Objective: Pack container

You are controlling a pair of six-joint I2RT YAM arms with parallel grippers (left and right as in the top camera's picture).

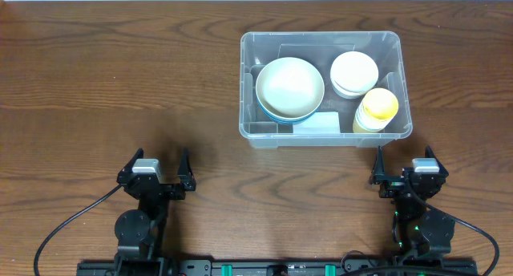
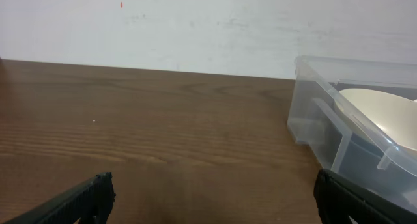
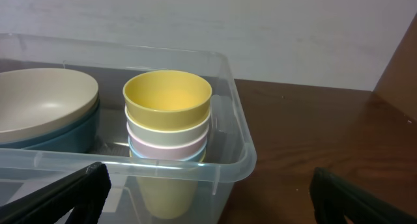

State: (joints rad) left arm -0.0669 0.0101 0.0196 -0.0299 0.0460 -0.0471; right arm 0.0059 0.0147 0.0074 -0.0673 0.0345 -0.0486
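Packing looks finished or nearly so: the container (image 1: pixel 321 36), right of centre on the table (image 1: pixel 120 83), holds stacked bowls (image 1: pixel 289 87), smaller bowls (image 1: pixel 354 73) and nested cups (image 1: pixel 377 107), nothing lies outside it, and the left fingers (image 1: pixel 187 165) and right fingers (image 1: pixel 378 162) stand wide apart, empty.

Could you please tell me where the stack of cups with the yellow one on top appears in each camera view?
Overhead: the cup stack stands in the lower right corner of the container.
Left wrist: not in view.
Right wrist: the cup stack is centre left, just behind the container's near wall.
Shared landmark: the cream bowl, left of the stack, shows in all three views.
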